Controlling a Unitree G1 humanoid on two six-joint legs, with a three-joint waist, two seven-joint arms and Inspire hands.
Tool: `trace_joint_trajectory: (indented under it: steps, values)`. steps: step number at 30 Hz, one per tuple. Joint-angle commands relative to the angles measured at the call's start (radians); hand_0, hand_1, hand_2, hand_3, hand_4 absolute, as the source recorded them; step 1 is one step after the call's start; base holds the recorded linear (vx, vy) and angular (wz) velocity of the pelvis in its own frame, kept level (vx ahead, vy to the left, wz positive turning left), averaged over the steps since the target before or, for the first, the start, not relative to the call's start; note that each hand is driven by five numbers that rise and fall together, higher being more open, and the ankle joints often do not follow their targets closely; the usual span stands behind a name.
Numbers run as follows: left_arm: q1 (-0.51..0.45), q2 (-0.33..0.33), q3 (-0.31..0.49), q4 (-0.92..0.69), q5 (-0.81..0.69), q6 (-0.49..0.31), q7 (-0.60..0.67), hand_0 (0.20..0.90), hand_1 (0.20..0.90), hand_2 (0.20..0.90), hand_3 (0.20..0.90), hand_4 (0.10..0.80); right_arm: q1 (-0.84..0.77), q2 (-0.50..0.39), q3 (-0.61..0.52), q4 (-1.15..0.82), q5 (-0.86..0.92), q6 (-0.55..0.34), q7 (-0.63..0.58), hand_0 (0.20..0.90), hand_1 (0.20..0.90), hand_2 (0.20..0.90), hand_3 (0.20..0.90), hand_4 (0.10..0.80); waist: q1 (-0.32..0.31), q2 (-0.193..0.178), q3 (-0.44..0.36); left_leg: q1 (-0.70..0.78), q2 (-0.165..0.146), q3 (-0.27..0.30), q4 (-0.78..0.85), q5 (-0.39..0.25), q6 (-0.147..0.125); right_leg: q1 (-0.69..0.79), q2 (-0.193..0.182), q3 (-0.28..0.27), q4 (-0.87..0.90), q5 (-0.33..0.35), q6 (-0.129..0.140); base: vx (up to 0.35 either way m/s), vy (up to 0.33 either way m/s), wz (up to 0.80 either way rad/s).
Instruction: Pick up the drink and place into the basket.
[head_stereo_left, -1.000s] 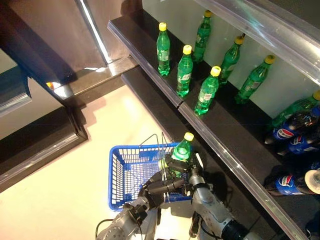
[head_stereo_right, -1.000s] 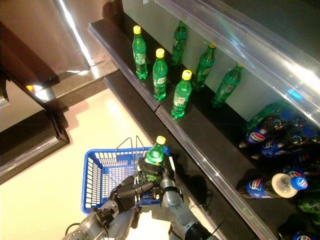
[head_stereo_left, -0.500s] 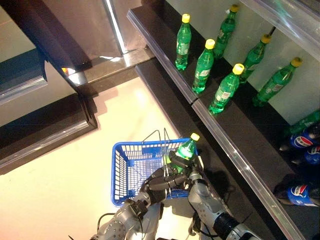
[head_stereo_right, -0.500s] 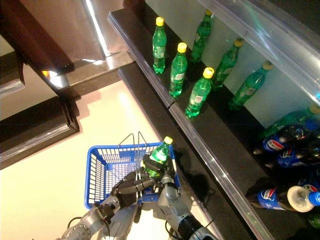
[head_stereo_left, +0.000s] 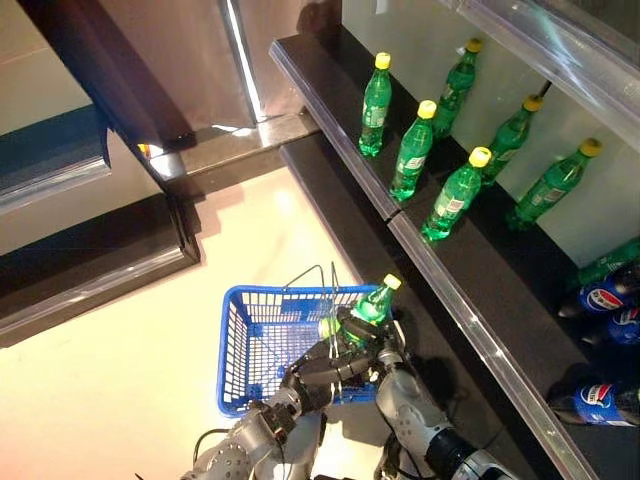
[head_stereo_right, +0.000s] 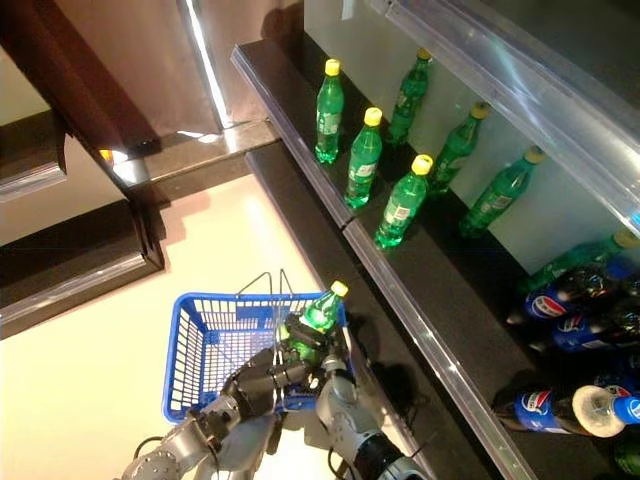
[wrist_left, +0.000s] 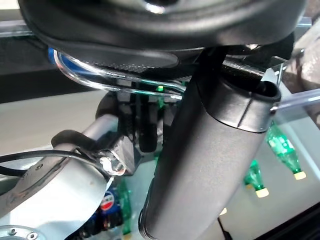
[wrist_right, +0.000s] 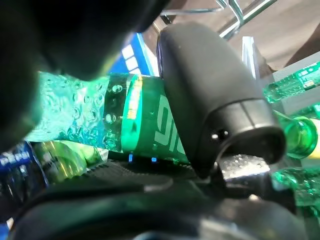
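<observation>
Overhead light is bright and warm. The pale floor (head_stereo_left: 120, 380) is washed out. Glare streaks the shelf edge (head_stereo_left: 470, 330). Dark shadow beneath. Both wrist views are blurred close up.

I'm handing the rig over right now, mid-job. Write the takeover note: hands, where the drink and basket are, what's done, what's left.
Right hand: shut on the green bottle, which is tilted, yellow cap up, over the far right corner of the blue basket.
Left hand: shut on the basket's wire handles, beside the right hand.
Done: the bottle is off the shelf and at the basket.
Left: lower it inside and let go; it is not yet released. The basket also shows something yellow-green.
Other green bottles stand on the shelf.
</observation>
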Motion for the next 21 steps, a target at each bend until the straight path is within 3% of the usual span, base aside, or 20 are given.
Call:
trace_joint_trajectory:
  steps: [1, 6, 9, 21]
  values:
    - [-0.007, -0.131, -0.113, -0.367, 0.005, -0.006, -0.307, 0.3, 0.3, 0.3, 0.2, 0.1, -0.055, 0.118, 0.026, 0.002, 0.064, 0.024, 0.193, 0.3, 0.3, 0.3, 0.2, 0.1, 0.026, -0.012, -0.127, -0.069, 0.079, -0.03, 0.205, -0.05, -0.059, 0.013, -0.072, 0.016, -0.147, 0.288, 0.073, 0.08, -0.013, 0.12]
    - [0.016, -0.141, -0.111, -0.359, 0.02, 0.03, -0.317, 0.3, 0.3, 0.3, 0.2, 0.1, -0.035, 0.12, 0.04, 0.029, 0.154, 0.096, 0.306, 0.3, 0.3, 0.3, 0.2, 0.1, 0.037, -0.016, -0.133, -0.062, 0.073, -0.037, 0.214, -0.05, -0.059, 0.022, -0.073, 0.012, -0.142, 0.292, 0.074, 0.099, -0.001, 0.04]
    - [0.033, -0.141, -0.112, -0.357, 0.026, 0.048, -0.323, 0.3, 0.3, 0.3, 0.2, 0.1, -0.009, 0.131, 0.043, 0.043, 0.313, 0.156, 0.428, 0.3, 0.3, 0.3, 0.2, 0.1, 0.042, -0.016, -0.134, -0.059, 0.069, -0.04, 0.224, -0.054, -0.057, 0.023, -0.074, 0.009, -0.13, 0.292, 0.077, 0.099, 0.005, 0.04]
    - [0.057, -0.114, -0.117, -0.379, 0.001, 0.086, -0.32, 0.3, 0.3, 0.3, 0.2, 0.1, 0.027, 0.132, 0.049, 0.089, 0.492, 0.324, 0.676, 0.3, 0.3, 0.3, 0.2, 0.1, 0.056, -0.006, -0.13, -0.072, 0.046, -0.053, 0.25, -0.066, -0.041, 0.001, -0.079, 0.012, -0.097, 0.297, 0.092, 0.047, 0.019, 0.05]
